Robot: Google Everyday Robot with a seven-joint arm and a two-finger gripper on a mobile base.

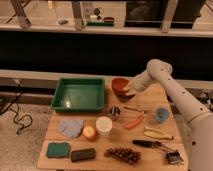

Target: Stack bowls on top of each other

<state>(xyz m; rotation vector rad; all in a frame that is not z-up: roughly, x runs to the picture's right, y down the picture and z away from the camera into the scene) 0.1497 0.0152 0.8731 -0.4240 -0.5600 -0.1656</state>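
Observation:
The orange-red bowl (119, 84) is at the back middle of the wooden table (150, 102), just right of the green tray. A dark shape (123, 97) lies right under it; I cannot tell whether that is the dark purple bowl or shadow. My gripper (129, 89) is at the bowl's right rim, reaching in from the right on the white arm (172, 95).
A green tray (79, 94) stands at the back left. In front are a white cup (104, 125), a small metal cup (114, 112), an orange fruit (90, 132), a blue cloth (70, 126), a green sponge (58, 150), grapes (122, 155), a small blue cup (161, 115) and a banana (157, 133).

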